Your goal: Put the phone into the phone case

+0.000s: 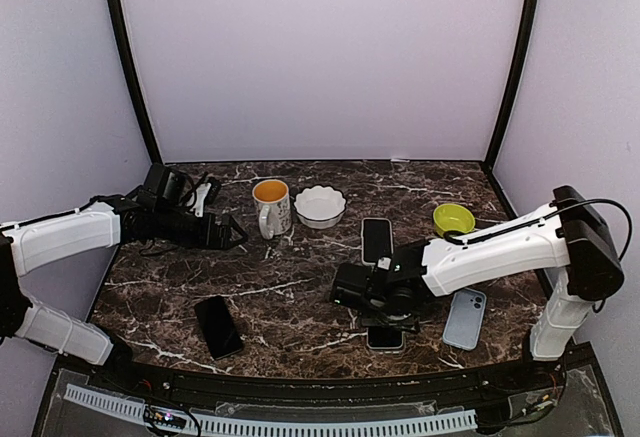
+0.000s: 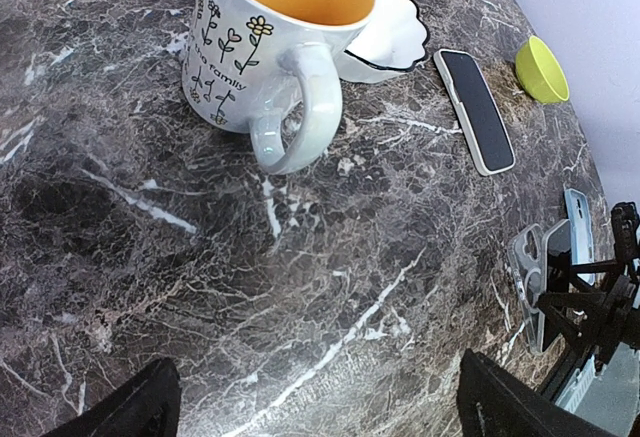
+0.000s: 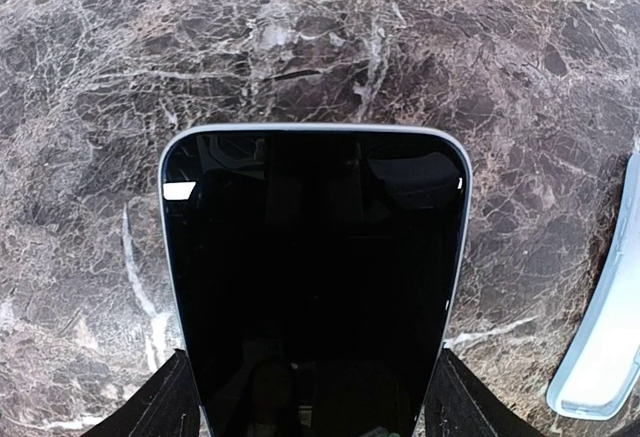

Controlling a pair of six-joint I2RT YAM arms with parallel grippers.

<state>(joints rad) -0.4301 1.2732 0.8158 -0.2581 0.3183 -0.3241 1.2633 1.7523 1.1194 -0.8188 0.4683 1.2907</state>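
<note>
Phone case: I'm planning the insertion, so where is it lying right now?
In the top view the phone case lies on the table's near right, just right of the right gripper and the phone it grips.

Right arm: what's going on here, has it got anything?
The right pincer is closed on the sides of a dark-screened phone; I cannot tell whether the phone is lifted. The light blue phone case lies just beside it with no phone in it, so the insertion is not yet done. The left pincer is open, holds nothing, and sits near the mug.
</note>
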